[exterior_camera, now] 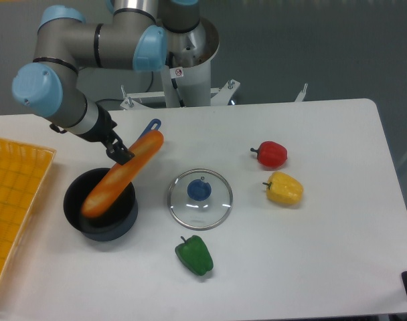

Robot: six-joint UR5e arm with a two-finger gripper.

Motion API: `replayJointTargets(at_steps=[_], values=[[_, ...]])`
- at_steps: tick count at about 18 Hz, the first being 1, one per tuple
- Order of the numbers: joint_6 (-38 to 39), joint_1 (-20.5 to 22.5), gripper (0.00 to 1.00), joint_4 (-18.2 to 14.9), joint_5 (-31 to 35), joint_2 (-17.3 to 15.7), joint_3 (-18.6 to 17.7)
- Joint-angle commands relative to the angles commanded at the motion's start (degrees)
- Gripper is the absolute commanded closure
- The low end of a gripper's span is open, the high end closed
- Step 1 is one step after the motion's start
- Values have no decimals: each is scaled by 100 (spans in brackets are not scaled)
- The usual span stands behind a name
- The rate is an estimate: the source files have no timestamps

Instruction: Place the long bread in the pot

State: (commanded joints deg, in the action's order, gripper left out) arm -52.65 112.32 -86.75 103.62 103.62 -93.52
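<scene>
The long bread [123, 174] is an orange-golden loaf lying aslant. Its lower end is inside the pot [100, 204], a dark round saucepan at the left. Its upper end sticks out over the rim toward the pot's blue handle [152, 125], which shows just behind the loaf. My gripper [121, 154] comes in from the upper left and its dark fingers [116, 148] are open at the loaf's upper half. The far finger is partly hidden behind the bread.
A round glass lid with a blue knob [200, 198] lies right of the pot. A green pepper [195, 255] is at the front, with a red pepper [270, 154] and a yellow pepper [284, 188] at the right. A yellow basket [16, 200] stands at the left edge.
</scene>
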Motion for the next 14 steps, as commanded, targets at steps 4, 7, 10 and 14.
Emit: replayJointTargets(at_steps=[4,7,10,14], values=[[132,0,0,-9,-9,79,123],[124,0,0,-18,-44,71,220],[124,44,0,-26,-44,44,229],[88,543,0,-9,-455,-17,509]])
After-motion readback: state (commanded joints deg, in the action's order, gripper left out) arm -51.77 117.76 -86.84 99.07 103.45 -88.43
